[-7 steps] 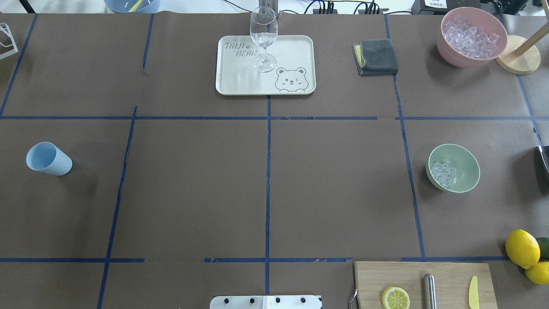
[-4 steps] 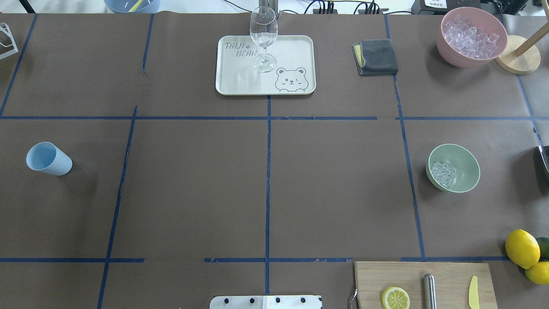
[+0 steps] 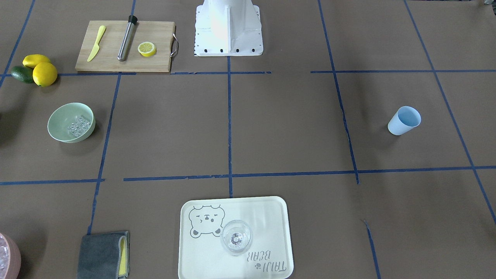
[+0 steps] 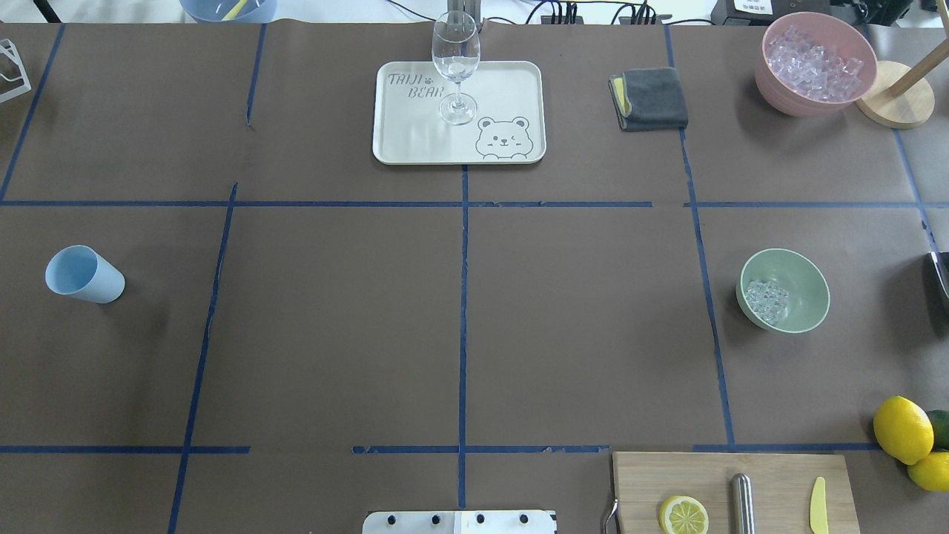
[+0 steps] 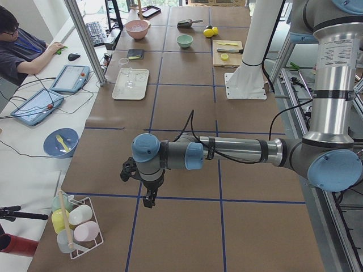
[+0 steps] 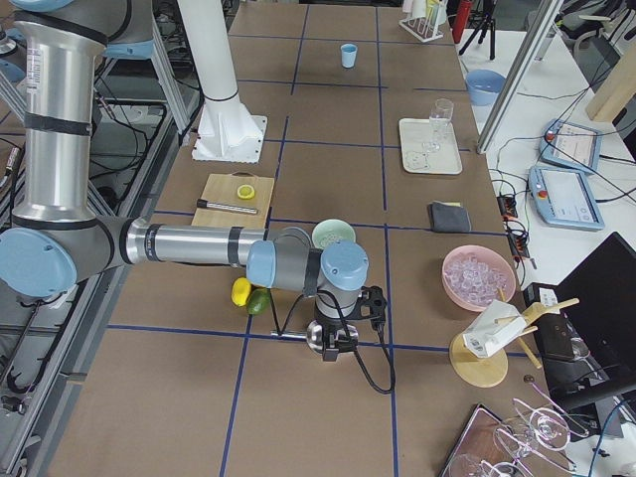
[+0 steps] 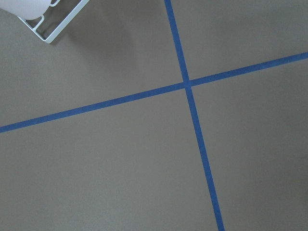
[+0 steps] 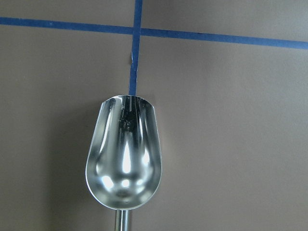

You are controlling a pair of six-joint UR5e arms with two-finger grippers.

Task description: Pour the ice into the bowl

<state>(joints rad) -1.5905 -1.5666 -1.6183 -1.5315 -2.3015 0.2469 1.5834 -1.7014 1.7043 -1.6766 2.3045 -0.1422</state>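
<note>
The mint-green bowl (image 4: 801,285) stands on the right side of the table, and it also shows in the front view (image 3: 62,120). A small heap of clear ice (image 4: 767,300) lies in it. Neither gripper shows in the overhead or front view. My right gripper (image 6: 336,348) is high over the table beyond the bowl, toward the table's right end. An empty metal scoop (image 8: 122,159) fills the right wrist view, its handle running off the bottom edge; I cannot tell the grip. My left gripper (image 5: 148,201) hangs over bare table at the far left end; I cannot tell its state.
A pink bowl full of ice (image 4: 815,63) stands at the back right beside a grey cloth (image 4: 651,98). A tray (image 4: 415,141) carries a wine glass (image 4: 455,67). There are also a blue cup (image 4: 83,274), a cutting board (image 4: 778,475), lemons (image 4: 902,429) and a white rack (image 5: 76,224).
</note>
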